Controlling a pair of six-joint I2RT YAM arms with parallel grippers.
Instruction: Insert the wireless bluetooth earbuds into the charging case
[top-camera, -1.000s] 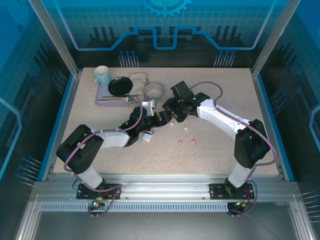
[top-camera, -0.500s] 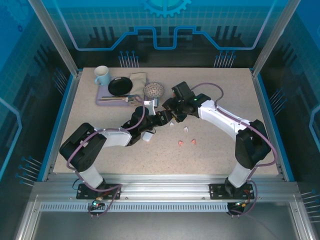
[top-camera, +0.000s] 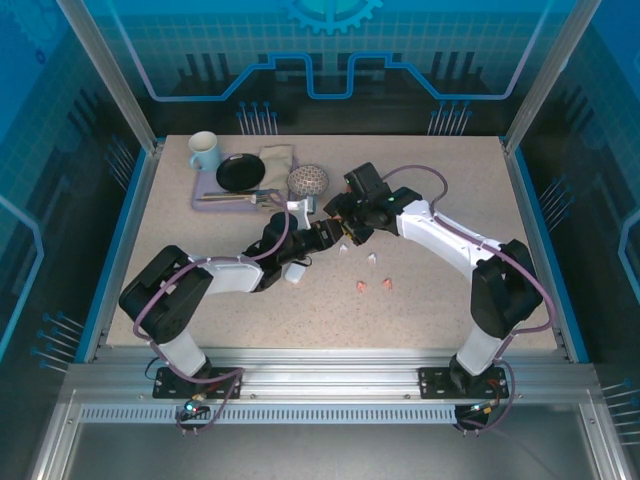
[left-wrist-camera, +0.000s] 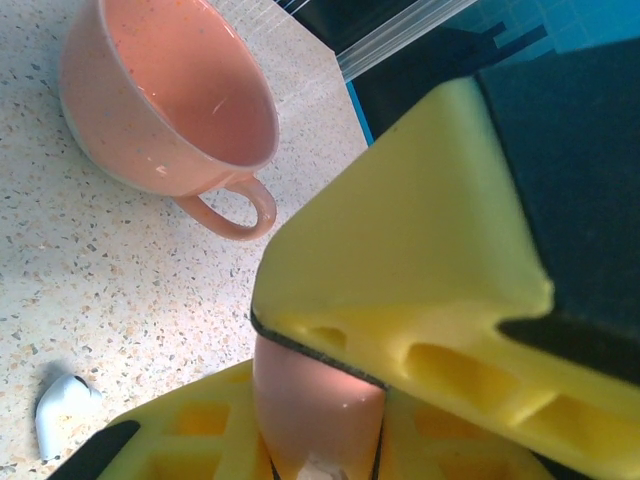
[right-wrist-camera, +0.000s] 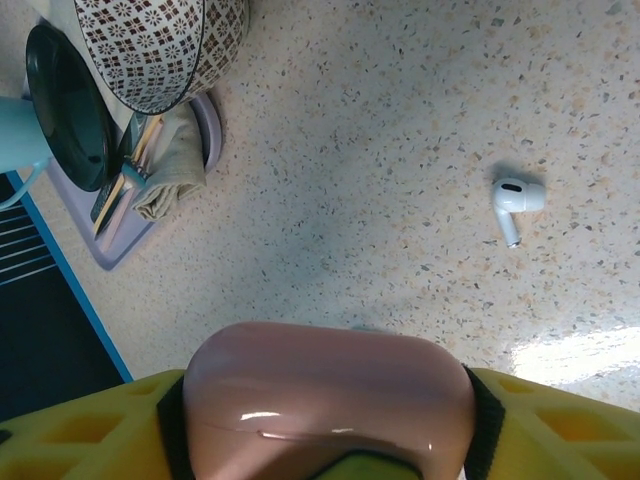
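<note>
Earbuds (top-camera: 372, 258) lay loose on the table (top-camera: 223, 313), none of them in a case; one white earbud (right-wrist-camera: 515, 200) sat well apart from the right claw (top-camera: 349, 228). That claw was opening around the pink case (right-wrist-camera: 325, 390), and the left claw (top-camera: 325, 238) was closed on the same case from the other side. Whether its lid was open could not be told. With only one grip on the smooth shell, any uneven pull might have twisted it free or dropped it onto the earbuds and scattered them.
</note>
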